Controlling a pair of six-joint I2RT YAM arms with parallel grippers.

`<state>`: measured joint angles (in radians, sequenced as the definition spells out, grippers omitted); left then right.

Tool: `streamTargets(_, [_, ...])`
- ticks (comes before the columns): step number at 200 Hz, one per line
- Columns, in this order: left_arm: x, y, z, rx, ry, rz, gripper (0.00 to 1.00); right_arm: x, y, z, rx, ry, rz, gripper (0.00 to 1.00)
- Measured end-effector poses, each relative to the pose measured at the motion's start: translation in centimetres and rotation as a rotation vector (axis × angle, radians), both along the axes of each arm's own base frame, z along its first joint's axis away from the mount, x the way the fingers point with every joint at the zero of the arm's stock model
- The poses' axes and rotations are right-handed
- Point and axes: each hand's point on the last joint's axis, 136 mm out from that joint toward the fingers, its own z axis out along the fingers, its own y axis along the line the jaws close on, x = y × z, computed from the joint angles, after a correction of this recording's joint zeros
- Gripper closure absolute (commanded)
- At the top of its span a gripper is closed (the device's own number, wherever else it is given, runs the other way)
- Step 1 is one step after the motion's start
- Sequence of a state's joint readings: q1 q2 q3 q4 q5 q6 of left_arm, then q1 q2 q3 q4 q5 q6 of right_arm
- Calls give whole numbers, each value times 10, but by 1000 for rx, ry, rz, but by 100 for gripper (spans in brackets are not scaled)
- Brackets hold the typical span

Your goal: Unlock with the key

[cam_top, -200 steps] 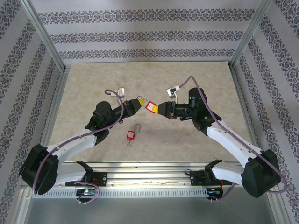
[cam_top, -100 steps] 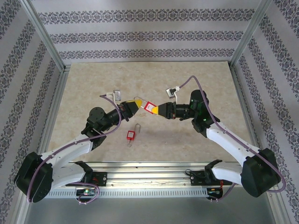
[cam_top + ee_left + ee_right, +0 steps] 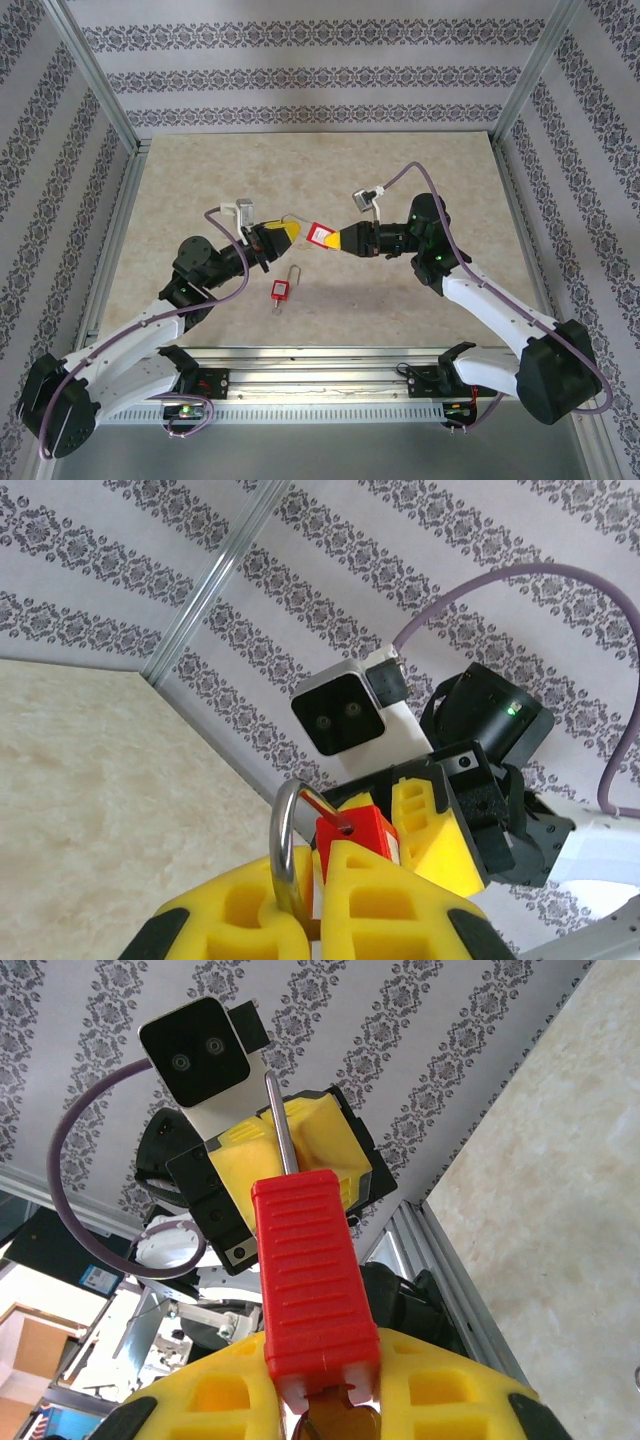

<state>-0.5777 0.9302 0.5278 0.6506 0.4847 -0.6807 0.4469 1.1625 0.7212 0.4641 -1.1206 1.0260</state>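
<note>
The right gripper [image 3: 345, 238] clamps the red padlock [image 3: 310, 1270] by its body. Facing it, the left gripper [image 3: 290, 231] is pinched tight on the steel shackle [image 3: 284, 840]. Uneven pulling could twist the lock loose and drop it by the small red looped item [image 3: 280, 290] lying below them.

A pale, marbled table [image 3: 400, 170] sits boxed in by walls [image 3: 320, 70] papered in grey damask bands, with bare aluminium posts [image 3: 97, 75] rising at the back corners and a slotted metal rail [image 3: 320, 362] running along the near edge.
</note>
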Motion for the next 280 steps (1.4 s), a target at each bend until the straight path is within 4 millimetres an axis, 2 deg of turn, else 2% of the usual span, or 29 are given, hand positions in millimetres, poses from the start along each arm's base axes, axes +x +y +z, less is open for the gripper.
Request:
streamTargets(51, [-5, -2, -8, 73, 40, -17, 100, -4, -3, -4, -19, -1, 6, 100])
streamTargets(73, [-5, -4, -5, 89, 62, -33, 100, -6, -5, -4, -28, -36, -3, 100])
streamTargets(108, [7, -9, -7, 119, 180, -31, 100, -1, -3, -9, -121, -168, -77, 100])
streamTargets(128, [15, -8, -12, 145, 262, -17, 100, 4, 1, -17, -197, -249, -123, 100])
streamTargets(151, [20, -9, -26, 194, 368, -6, 100, 6, 2, -33, -288, -319, -161, 100])
streamTargets(216, [20, -15, -56, 278, 519, -40, 100, -1, -5, -71, -444, -432, -200, 100])
streamTargets(280, [17, -23, -59, 260, 554, -93, 100, -4, -12, -76, -477, -492, -224, 100])
